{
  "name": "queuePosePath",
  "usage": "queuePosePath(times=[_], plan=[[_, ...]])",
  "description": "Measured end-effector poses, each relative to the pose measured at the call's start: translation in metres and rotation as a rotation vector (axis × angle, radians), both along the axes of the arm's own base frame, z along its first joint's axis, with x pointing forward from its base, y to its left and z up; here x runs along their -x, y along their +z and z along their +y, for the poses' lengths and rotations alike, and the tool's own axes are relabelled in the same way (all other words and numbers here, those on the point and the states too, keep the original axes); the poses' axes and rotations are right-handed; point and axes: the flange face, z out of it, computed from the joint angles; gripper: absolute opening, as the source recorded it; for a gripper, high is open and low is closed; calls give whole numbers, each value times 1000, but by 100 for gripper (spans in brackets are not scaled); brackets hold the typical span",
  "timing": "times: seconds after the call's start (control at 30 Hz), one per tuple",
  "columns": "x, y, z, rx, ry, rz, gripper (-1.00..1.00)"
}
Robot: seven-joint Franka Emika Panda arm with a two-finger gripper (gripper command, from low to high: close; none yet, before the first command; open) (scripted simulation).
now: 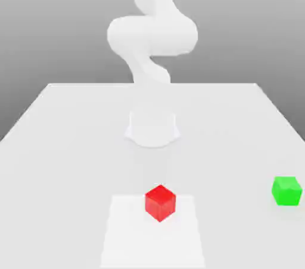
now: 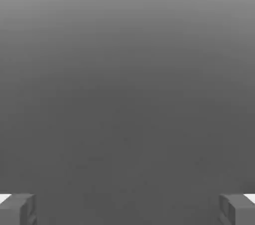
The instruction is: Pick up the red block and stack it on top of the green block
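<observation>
The red block (image 1: 160, 202) rests on the white table near its front edge, about midway across the exterior view. The green block (image 1: 287, 191) sits on the table well off to the exterior view's right of it, and the two cubes are apart. In the hand view my gripper (image 2: 127, 210) is open: its two grey fingertips (image 2: 17, 209) stand wide apart with nothing between them, and plain grey background lies beyond. The white arm (image 1: 152, 35) rises behind the blocks, folded up high over its base.
The arm's round base (image 1: 152, 129) stands on the table (image 1: 65, 142) behind the red block. A slightly brighter square patch (image 1: 128, 238) marks the tabletop under and around the red block. The table's far edge runs behind the base.
</observation>
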Motion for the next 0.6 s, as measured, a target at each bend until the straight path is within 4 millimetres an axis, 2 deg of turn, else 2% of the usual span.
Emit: queuePosePath(times=[0.13,0.2,0.3,0.43,0.57,0.6], plan=[[-39,-99,8,-64,-130,145,0],[-49,-149,9,-96,-197,216,0],[-54,-224,9,-142,-304,321,0],[-38,-325,7,-206,-464,469,0],[5,-427,9,-272,-654,633,0],[12,-444,9,-281,-682,655,0]])
